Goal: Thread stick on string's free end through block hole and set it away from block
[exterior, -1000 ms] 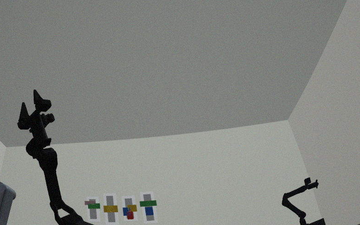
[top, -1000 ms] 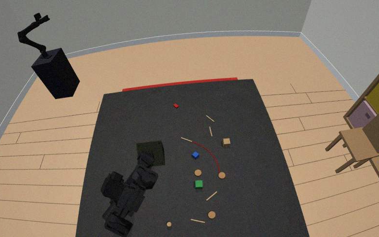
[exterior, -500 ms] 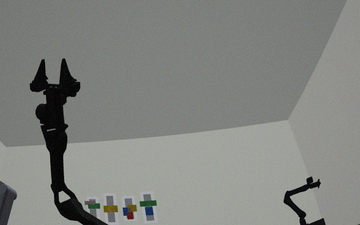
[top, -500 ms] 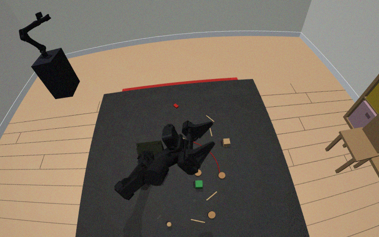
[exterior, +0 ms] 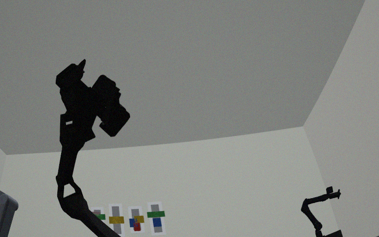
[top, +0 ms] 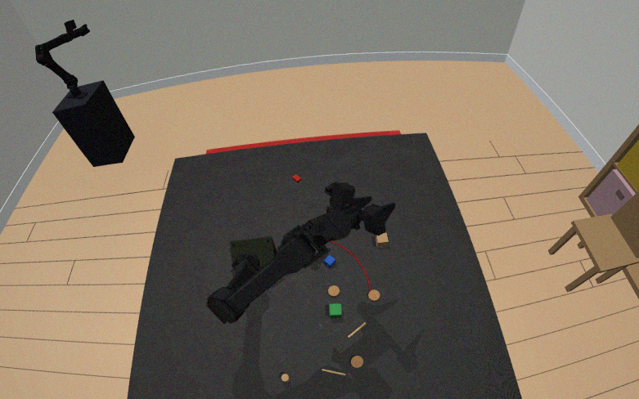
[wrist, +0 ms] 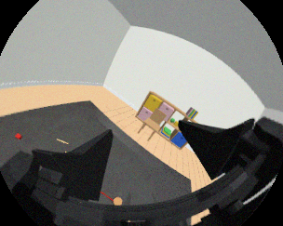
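- One black arm (top: 281, 260) reaches across the dark tabletop (top: 213, 198) from its base near the green plate (top: 252, 248).
- Its fingers (top: 361, 208) are spread wide apart and hold nothing. In the wrist view the two dark fingers show a wide gap between them.
- The fingers hang above the tabletop, close to the wooden block (top: 381, 239), which sits on the tabletop just beside them in the top view.
- The red string (top: 358, 262) curves from under the arm down to the round wooden button (top: 373, 295).
- The far end of the string is hidden under the arm, so the stick on it cannot be seen in the top view.
- A small blue cube (top: 330, 260) lies next to the arm, between the arm and the string.
- A second round disc (top: 333, 290) lies near the button, and a green cube (top: 335, 310) lies just below that disc.
- Two loose sticks lie nearer the bottom edge: one slanted stick (top: 356, 329) and one flat stick (top: 333, 371).
- Two more discs lie down there, a bigger disc (top: 357, 360) and a tiny disc (top: 285, 377).
- A small red cube (top: 296, 177) lies far off near the top of the tabletop.
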Robot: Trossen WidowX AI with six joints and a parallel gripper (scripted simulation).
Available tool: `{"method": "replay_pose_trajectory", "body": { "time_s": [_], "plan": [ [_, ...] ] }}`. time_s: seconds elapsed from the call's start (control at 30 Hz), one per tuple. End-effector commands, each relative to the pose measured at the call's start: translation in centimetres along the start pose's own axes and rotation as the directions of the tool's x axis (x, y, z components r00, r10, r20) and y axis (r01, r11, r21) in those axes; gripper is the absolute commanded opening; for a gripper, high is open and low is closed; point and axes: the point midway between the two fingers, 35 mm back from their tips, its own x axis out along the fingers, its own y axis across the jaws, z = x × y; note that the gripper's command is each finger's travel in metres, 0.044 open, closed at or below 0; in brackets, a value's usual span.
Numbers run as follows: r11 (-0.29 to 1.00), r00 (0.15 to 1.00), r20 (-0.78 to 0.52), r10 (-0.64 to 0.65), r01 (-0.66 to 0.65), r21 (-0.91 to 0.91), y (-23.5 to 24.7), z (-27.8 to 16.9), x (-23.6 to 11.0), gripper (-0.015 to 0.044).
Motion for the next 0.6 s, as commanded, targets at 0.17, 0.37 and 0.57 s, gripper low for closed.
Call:
{"method": "replay_pose_trajectory", "body": {
  "time_s": [0.17, 0.37, 0.57],
  "plan": [
    [0.927, 0.875, -0.340, 0.344, -0.373, -0.024, 11.7, -7.4, 4.1, 0.0440],
    [0.785, 0.638, -0.574, 0.513, -0.620, 0.012, 19.3, -13.4, 3.3, 0.0440],
    [0.565, 0.303, -0.765, 0.568, -0.820, 0.094, 25.2, -19.2, -0.3, 0.0440]
  ]
}}
